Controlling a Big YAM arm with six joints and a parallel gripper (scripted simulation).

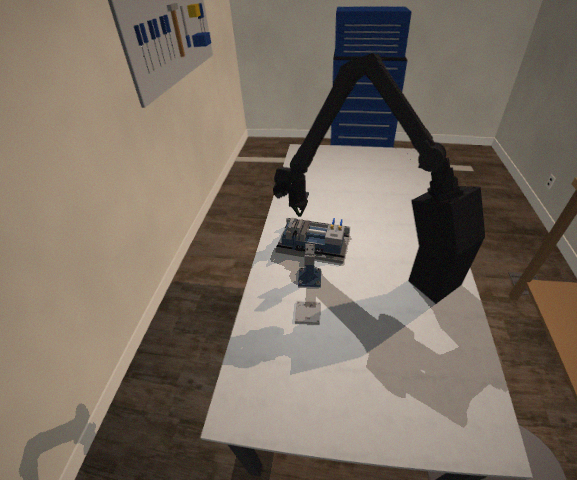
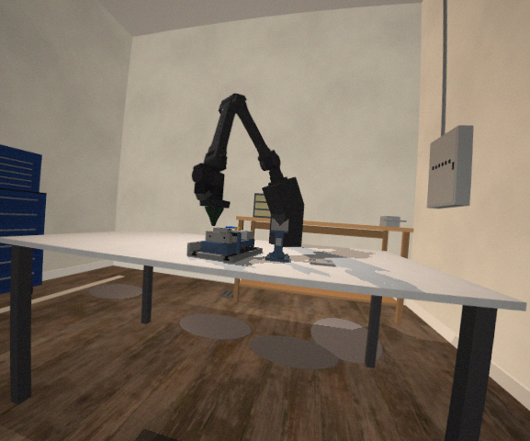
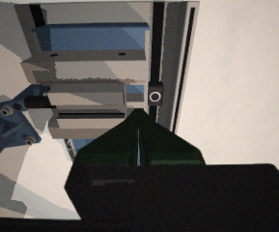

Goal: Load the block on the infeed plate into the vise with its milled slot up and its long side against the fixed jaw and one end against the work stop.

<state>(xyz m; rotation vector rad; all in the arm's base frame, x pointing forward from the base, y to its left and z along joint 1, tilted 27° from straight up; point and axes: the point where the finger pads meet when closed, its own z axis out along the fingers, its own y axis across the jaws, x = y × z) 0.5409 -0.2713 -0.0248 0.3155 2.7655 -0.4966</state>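
The vise [image 1: 313, 238] [image 2: 221, 245] stands on the white table [image 1: 360, 403], open. In the wrist view, the grey part [image 3: 91, 127] lies lengthwise in the vise next to a grey jaw [image 3: 86, 93], with a dark slot along its top. A short black rod [image 3: 35, 101] shows near its left end; I cannot tell whether they touch. My gripper [image 1: 298, 210] [image 2: 213, 220] [image 3: 138, 115] is shut and empty. It hangs point-down just above the vise's end, with its tip close to the part's right end. The infeed plate [image 1: 307, 313] [image 2: 322, 260] is bare.
The blue V-block [image 1: 309, 276] [image 2: 277, 247] [image 3: 4, 127] stands between the vise and the infeed plate. The arm's black base [image 1: 446, 242] stands at the table's right side. The air cylinder [image 1: 335, 238] with blue fittings sits at the vise's right end.
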